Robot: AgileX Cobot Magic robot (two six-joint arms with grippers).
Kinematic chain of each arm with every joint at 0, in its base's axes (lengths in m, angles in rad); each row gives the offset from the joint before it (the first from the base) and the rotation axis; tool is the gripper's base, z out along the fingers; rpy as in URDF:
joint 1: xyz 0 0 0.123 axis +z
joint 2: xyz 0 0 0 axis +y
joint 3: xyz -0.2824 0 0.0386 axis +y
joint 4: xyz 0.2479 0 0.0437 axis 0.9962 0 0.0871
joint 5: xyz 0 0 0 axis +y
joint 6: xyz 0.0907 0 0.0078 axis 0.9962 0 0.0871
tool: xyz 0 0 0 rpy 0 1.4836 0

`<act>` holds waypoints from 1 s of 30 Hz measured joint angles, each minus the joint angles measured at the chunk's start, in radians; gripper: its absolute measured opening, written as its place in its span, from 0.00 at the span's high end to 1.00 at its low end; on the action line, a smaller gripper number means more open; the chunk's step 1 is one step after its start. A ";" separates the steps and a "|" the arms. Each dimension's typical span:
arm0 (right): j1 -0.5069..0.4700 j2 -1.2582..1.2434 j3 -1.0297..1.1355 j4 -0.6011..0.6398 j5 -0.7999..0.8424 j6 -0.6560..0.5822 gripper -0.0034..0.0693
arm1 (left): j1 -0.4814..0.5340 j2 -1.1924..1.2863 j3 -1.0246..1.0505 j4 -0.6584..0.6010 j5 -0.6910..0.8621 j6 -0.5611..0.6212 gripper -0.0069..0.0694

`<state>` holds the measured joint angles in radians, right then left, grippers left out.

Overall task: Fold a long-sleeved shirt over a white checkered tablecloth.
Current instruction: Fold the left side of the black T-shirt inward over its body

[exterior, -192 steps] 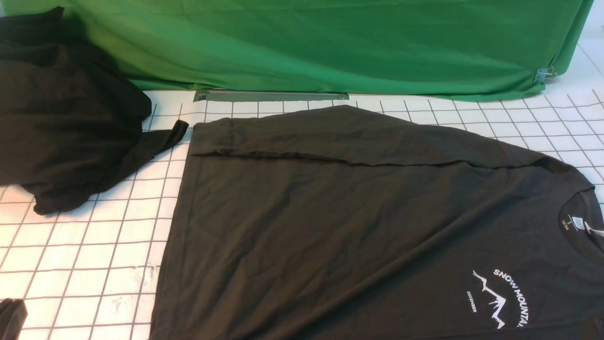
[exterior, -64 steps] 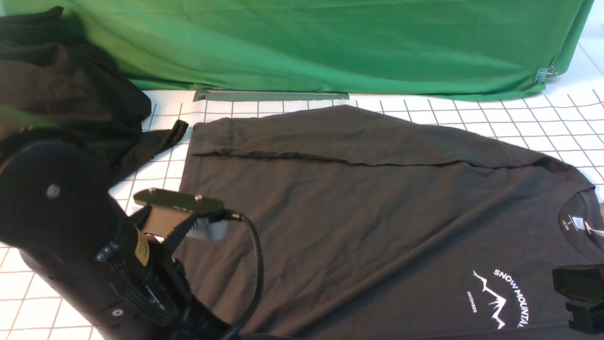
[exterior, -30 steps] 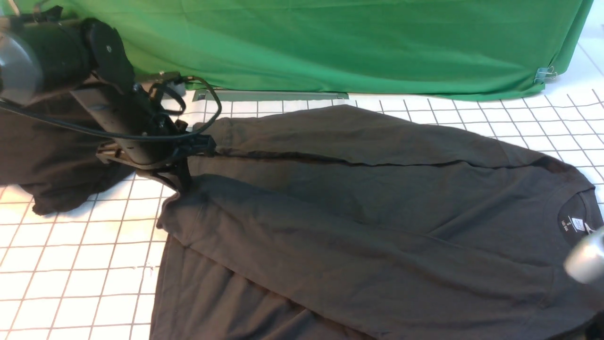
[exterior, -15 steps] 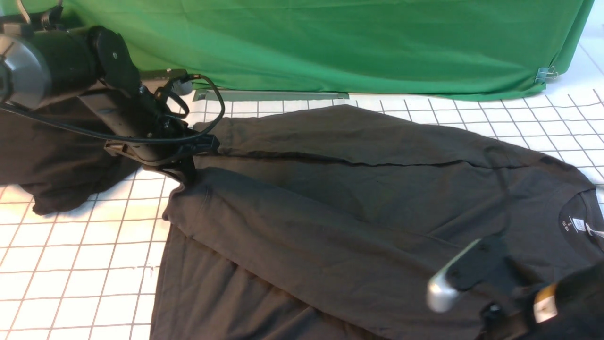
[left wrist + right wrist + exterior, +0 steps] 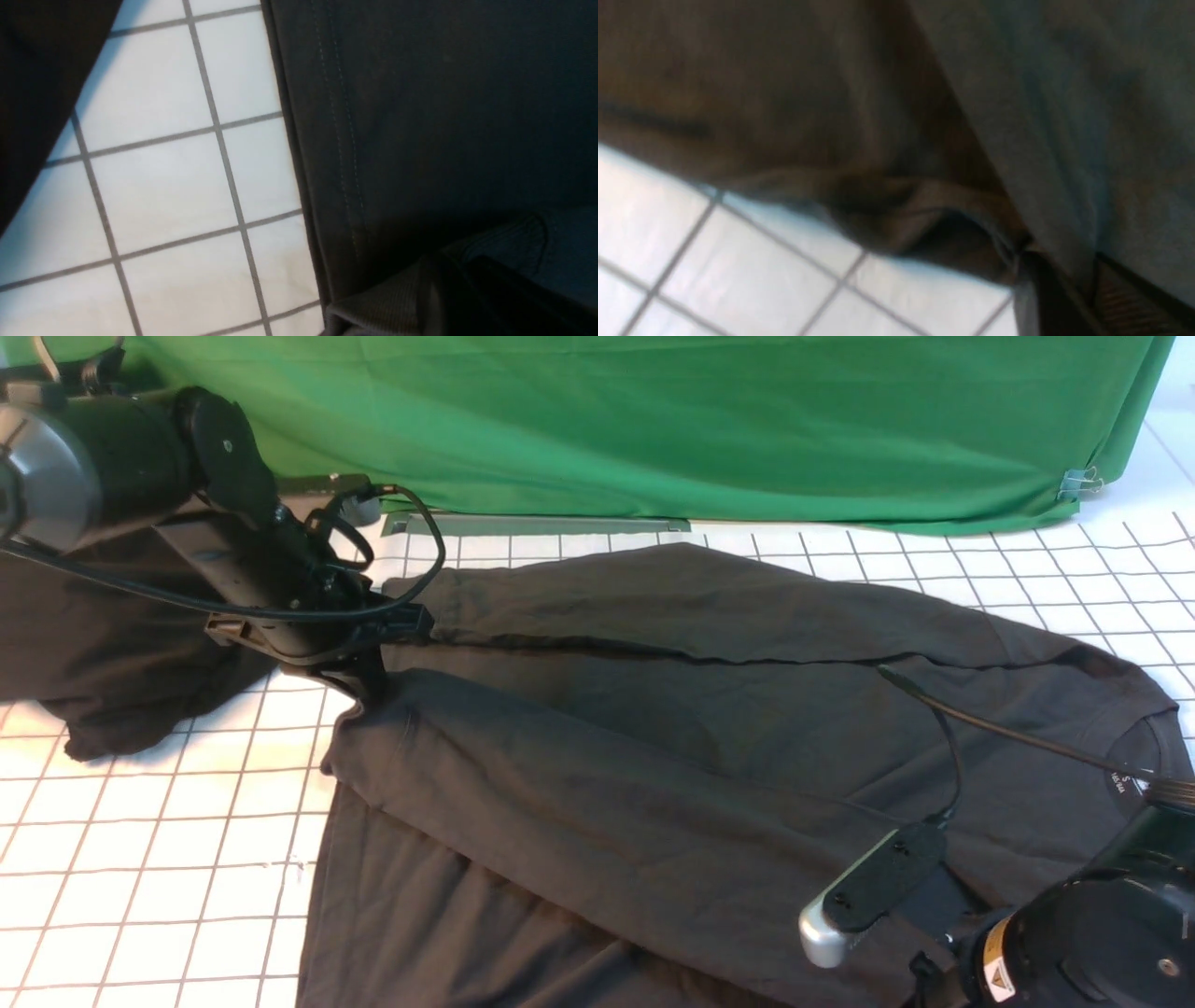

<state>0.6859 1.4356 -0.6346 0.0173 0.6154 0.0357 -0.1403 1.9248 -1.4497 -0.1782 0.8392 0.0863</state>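
Atop checkered tablecloth (image 5: 140, 821), folded shirt (image 5: 653, 756)

Two black robot arms.
The left arm (image 5: 224, 551) is capped by a grey disc (image 5: 42, 476) and looped with black cable (image 5: 437, 553); a yellow label (image 5: 997, 971) is borne by the right arm (image 5: 1111, 943).

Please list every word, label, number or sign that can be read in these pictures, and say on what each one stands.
No text can be read with certainty.
Neck label of the long-sleeved shirt: white marks, too small to read.
Yellow sticker on the right arm: a small dark sign, too blurred to read.
Both wrist views: no text.
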 joint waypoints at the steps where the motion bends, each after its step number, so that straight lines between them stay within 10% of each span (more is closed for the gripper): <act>1: 0.000 -0.005 0.000 0.000 0.005 0.000 0.90 | 0.000 0.000 0.000 0.000 0.004 0.000 0.89; 19: 0.000 -0.299 0.104 0.043 0.202 0.161 0.91 | -0.008 0.000 0.000 -0.012 0.123 0.018 0.89; 30: 0.000 -0.299 0.144 0.119 0.167 0.161 0.58 | -0.007 0.000 0.000 0.016 0.108 0.018 0.86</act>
<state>0.6861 1.1362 -0.4903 0.1362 0.7821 0.1962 -0.1469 1.9248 -1.4497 -0.1626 0.9476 0.1045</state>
